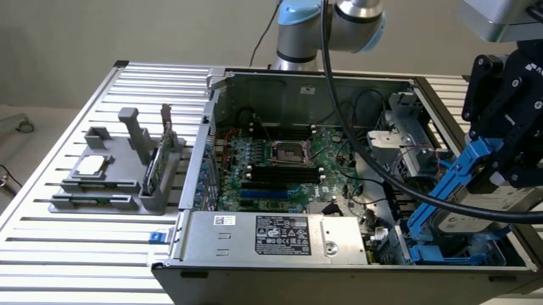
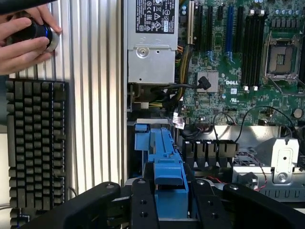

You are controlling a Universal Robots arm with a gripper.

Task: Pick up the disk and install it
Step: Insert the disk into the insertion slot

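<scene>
Your gripper (image 1: 507, 166) holds the disk (image 1: 472, 219) at the exterior view's right, over the near corner of the open computer case (image 1: 297, 73). The fingers (image 2: 143, 205) pinch its blue carrier from both sides. The disk is tilted on edge with its long axis sloping steeply, the lower end pointing down into the blue drive bay (image 1: 449, 257). Contact with the bay cannot be confirmed.

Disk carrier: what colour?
The disk carrier is bright blue; the wrist view shows it best.
</scene>
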